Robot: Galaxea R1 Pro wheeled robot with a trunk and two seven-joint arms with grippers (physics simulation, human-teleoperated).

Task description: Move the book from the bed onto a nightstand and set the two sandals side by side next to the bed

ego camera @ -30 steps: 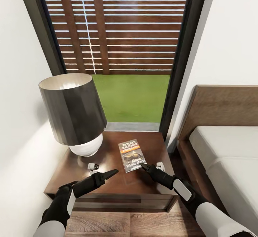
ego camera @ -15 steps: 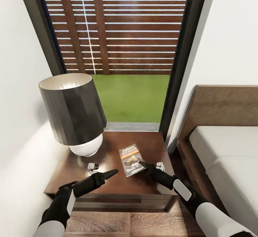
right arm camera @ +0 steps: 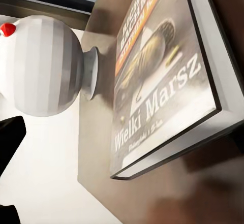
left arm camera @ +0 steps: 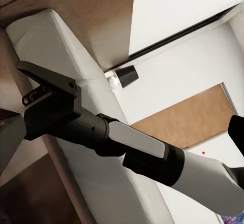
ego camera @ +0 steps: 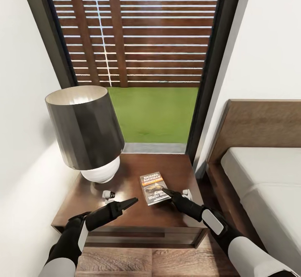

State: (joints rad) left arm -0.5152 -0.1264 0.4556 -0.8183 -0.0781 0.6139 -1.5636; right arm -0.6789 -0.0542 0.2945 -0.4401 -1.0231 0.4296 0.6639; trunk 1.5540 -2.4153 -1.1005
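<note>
Book (ego camera: 155,188) lies face up on the glossy top of the nightstand (ego camera: 175,166), toward the side nearer the bed (ego camera: 267,176), its cover reading "RICHARD BACHMAN" over an orange band and a dark picture; in the right wrist view the same cover (right arm camera: 162,82) shows the words "Wielki Marsz" and one corner looks raised a little off the wood, though the steep angle makes that hard to judge. Right gripper (ego camera: 166,192) reaches in from the bed side with its tip at the book's near right edge; whether its jaws are spread or pinching the cover I cannot tell. Left gripper (ego camera: 130,202) hovers over the front of the nightstand, just left of the book and apart from it, its fingers drawn together to a point with nothing between them. Lamp (ego camera: 85,130) with a black shade and a rounded white base (right arm camera: 48,66) stands at the nightstand's far left corner. Beyond the nightstand a tall dark-framed window (ego camera: 209,80) shows green grass and a slatted brown fence; the mattress (left arm camera: 76,76) is plain and pale.
</note>
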